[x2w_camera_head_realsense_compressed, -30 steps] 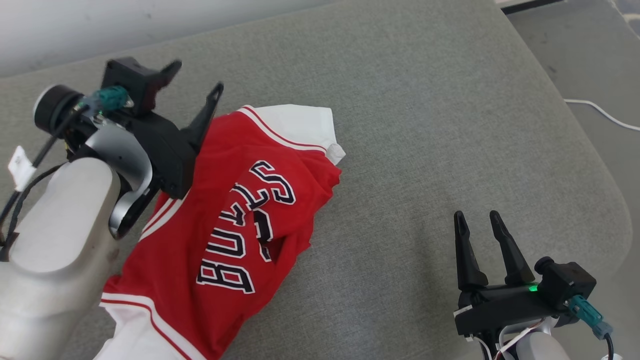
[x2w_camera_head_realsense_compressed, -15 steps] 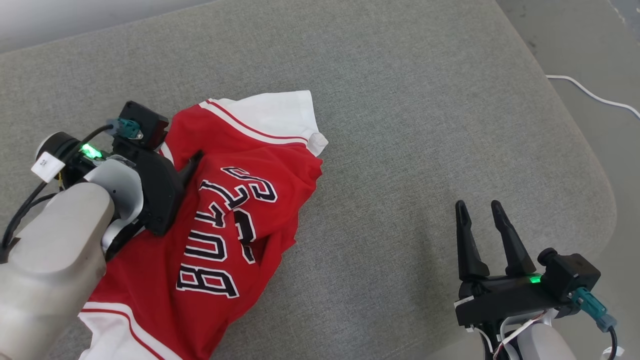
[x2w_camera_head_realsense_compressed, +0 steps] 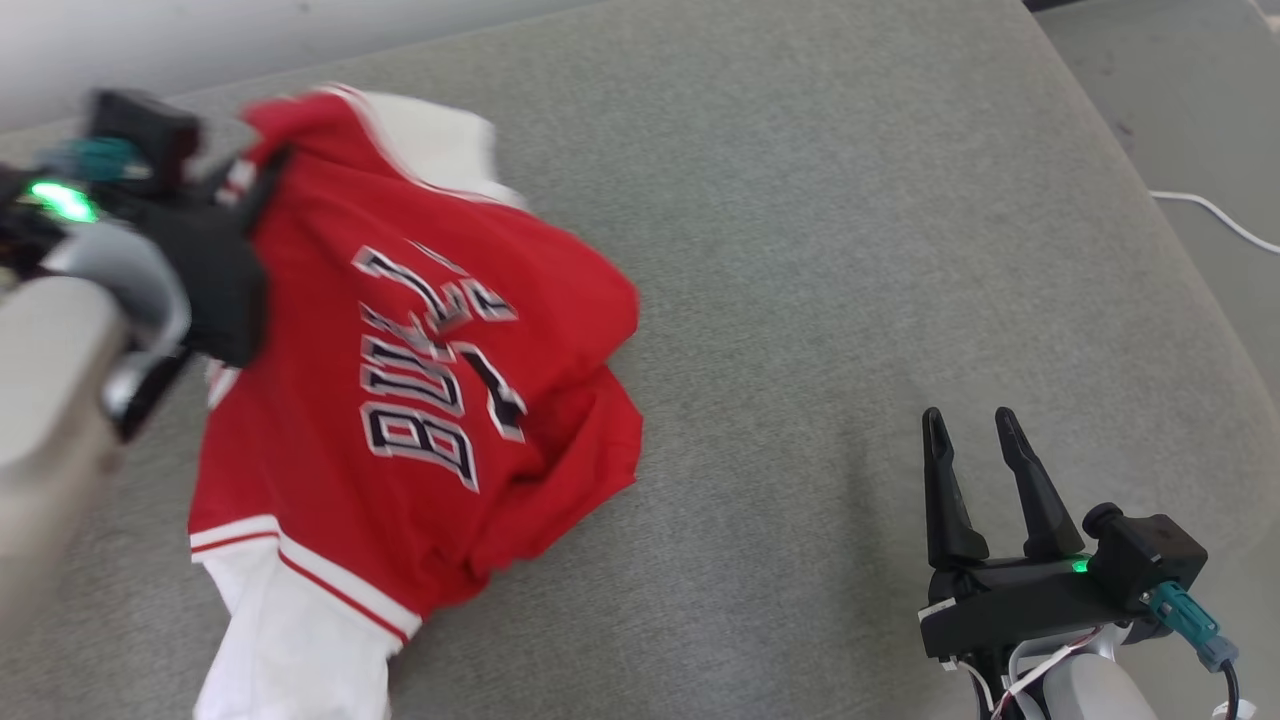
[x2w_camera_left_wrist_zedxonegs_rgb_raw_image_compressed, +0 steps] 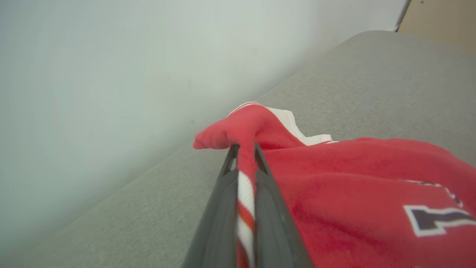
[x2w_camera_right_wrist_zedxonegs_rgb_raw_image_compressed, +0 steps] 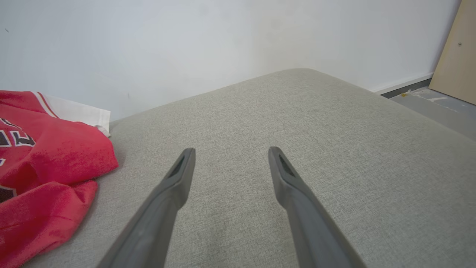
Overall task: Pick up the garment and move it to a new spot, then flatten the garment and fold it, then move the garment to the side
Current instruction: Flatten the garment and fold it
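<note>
Nearest to you, at the lower right of the head view, your right gripper (x2w_camera_head_realsense_compressed: 968, 418) hovers over the grey cushion (x2w_camera_head_realsense_compressed: 850, 250) with its two dark fingers spread apart and nothing between them. From its wrist view, a stretch of cushion lies between it and the garment (x2w_camera_head_realsense_compressed: 420, 400), whose crumpled red hem sits off to its left.

The garment is a red jersey with white sleeves and dark lettering outlined in white. It lies on the left half of the cushion, one white sleeve trailing toward the near edge. Your pale left forearm (x2w_camera_head_realsense_compressed: 50, 400) lies to the left of it in the head view, and the dark gripper hides part of its upper left edge from you.

Farther up, your left gripper (x2w_camera_left_wrist_zedxonegs_rgb_raw_image_compressed: 245, 147) is clenched on the garment. The fingers pinch a red-and-white striped band of cloth, and a red fold bulges out past the tips. This part of the head view is blurred, so you cannot read the fine detail there.

Beyond the grip, the second white sleeve lies toward the cushion's far edge, near the pale wall (x2w_camera_right_wrist_zedxonegs_rgb_raw_image_compressed: 186, 37). To the right, past the cushion's rounded corner, are the grey floor (x2w_camera_head_realsense_compressed: 1150, 90), a white cable (x2w_camera_head_realsense_compressed: 1210, 215) and a wooden board (x2w_camera_right_wrist_zedxonegs_rgb_raw_image_compressed: 455, 56) leaning by the wall.
</note>
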Tool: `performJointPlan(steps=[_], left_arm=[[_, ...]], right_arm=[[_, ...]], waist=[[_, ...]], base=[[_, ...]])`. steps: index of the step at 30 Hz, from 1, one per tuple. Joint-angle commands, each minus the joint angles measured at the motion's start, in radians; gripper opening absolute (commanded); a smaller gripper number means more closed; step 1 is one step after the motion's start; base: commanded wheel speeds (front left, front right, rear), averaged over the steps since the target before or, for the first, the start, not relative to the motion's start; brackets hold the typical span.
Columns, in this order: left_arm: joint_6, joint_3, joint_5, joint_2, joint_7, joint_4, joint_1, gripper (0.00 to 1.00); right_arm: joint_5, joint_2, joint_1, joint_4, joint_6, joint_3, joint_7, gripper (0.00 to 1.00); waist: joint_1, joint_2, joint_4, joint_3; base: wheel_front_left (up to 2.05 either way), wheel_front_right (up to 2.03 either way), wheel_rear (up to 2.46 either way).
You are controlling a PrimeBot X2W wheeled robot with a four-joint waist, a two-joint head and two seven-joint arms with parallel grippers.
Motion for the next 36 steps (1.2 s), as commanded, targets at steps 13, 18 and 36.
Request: performJointPlan(steps=[13, 18, 36], left_arm=[[0.080, 0.045, -0.017, 0.086, -0.141, 0.123, 0.097, 1.00], [0.105, 0.078, -0.005, 0.042, -0.190, 0.104, 0.110, 1.00], [0.237, 0.530, 0.221, -0.031, -0.195, -0.430, 0.605, 1.00]], right_arm=[[-0.034, 0.000, 0.021, 0.004, -0.003, -0.004, 0.000, 1.00], [-0.053, 0.000, 0.025, 0.007, -0.003, -0.007, 0.000, 1.00], [-0.086, 0.000, 0.107, 0.031, -0.003, -0.016, 0.000, 1.00]], waist=[[0.0000, 0.0000, 0.068, -0.041], [0.0000, 0.0000, 0.108, -0.076], [0.0000, 0.0000, 0.239, -0.233]], base=[[0.00, 0.00, 0.00], [0.00, 0.00, 0.00], [0.00, 0.00, 0.00]])
